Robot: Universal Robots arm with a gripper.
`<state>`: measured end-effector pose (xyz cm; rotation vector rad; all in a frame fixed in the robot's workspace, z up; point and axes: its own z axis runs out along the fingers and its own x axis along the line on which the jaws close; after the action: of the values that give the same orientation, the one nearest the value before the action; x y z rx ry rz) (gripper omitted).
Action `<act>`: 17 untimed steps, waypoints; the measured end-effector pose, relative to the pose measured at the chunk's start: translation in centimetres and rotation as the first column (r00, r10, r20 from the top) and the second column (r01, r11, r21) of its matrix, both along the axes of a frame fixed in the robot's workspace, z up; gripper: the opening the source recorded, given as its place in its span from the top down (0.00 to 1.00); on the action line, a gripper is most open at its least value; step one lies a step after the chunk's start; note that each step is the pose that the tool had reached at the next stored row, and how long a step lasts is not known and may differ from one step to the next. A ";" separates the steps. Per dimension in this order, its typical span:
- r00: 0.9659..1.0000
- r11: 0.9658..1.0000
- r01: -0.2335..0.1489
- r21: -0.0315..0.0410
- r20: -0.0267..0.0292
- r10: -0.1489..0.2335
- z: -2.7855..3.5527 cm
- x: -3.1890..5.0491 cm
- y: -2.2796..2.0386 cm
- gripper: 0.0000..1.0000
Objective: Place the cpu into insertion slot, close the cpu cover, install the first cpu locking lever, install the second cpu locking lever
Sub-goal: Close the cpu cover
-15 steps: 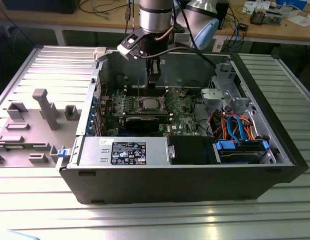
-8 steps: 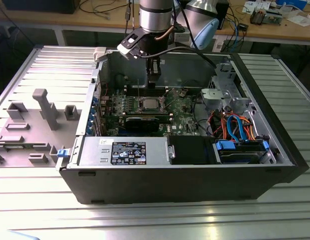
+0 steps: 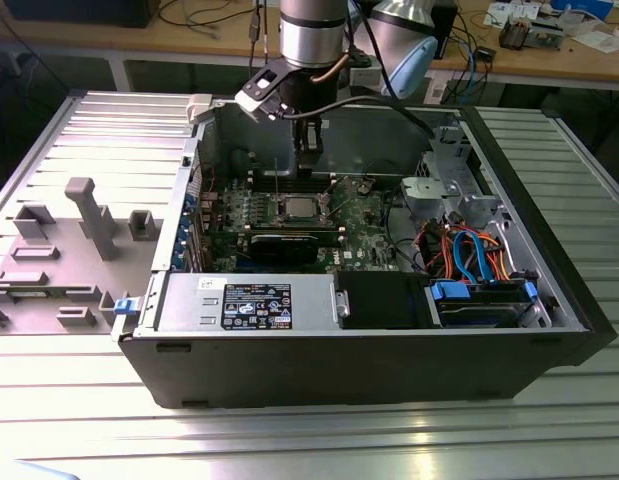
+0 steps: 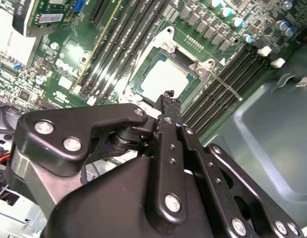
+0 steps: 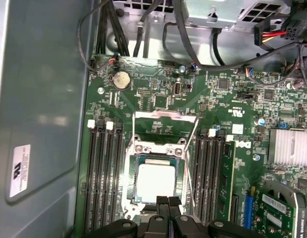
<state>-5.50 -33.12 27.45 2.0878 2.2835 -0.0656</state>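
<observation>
The cpu (image 5: 154, 182) lies flat in the insertion slot (image 5: 158, 148) on the green motherboard, its silvery top showing in both wrist views (image 4: 163, 79). The cpu cover (image 5: 163, 115) is swung up and open behind the slot. A thin locking lever (image 5: 189, 163) stands raised beside the socket; the second wrist view shows this lever (image 4: 225, 84) sticking out toward the memory slots. My gripper (image 5: 168, 202) hovers well above the cpu, shut with nothing between the fingers. In the exterior view the gripper (image 3: 309, 165) hangs inside the case above the socket (image 3: 294, 208).
Long memory slots (image 5: 101, 178) flank the socket on both sides. A black graphics card (image 3: 289, 243) lies in front of it, a finned heatsink (image 5: 289, 148) and cables (image 3: 459, 250) off to one side. The grey case wall (image 5: 39, 99) stands close by.
</observation>
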 end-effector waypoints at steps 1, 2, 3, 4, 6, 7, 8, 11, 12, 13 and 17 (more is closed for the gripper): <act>1.000 1.000 0.000 0.000 0.000 0.000 0.00 0.14 -0.11 0.89; 1.000 1.000 0.000 0.000 -0.001 0.000 0.00 0.26 -0.20 0.89; 1.000 1.000 0.000 0.000 -0.001 0.000 0.00 0.58 -0.39 0.89; 1.000 1.000 0.000 0.000 -0.002 0.000 0.00 0.92 -0.57 0.89; 1.000 1.000 0.000 0.000 -0.004 0.000 -0.01 1.30 -0.67 0.89; 1.000 1.000 0.000 0.000 -0.004 0.000 0.00 1.75 -0.74 0.89; 1.000 1.000 0.000 0.000 -0.005 0.000 0.00 2.09 -0.77 0.89; 1.000 1.000 0.000 0.000 -0.006 0.000 0.13 2.73 -0.81 0.89; 1.000 1.000 0.000 0.000 -0.006 0.000 0.21 2.92 -0.82 0.89; 1.000 1.000 0.000 0.003 -0.006 0.000 0.30 3.24 -0.82 0.89; 1.000 1.000 0.000 0.012 -0.012 0.000 0.33 4.89 -0.83 0.89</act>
<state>-0.61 -33.95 27.77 2.0989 2.2963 -0.0639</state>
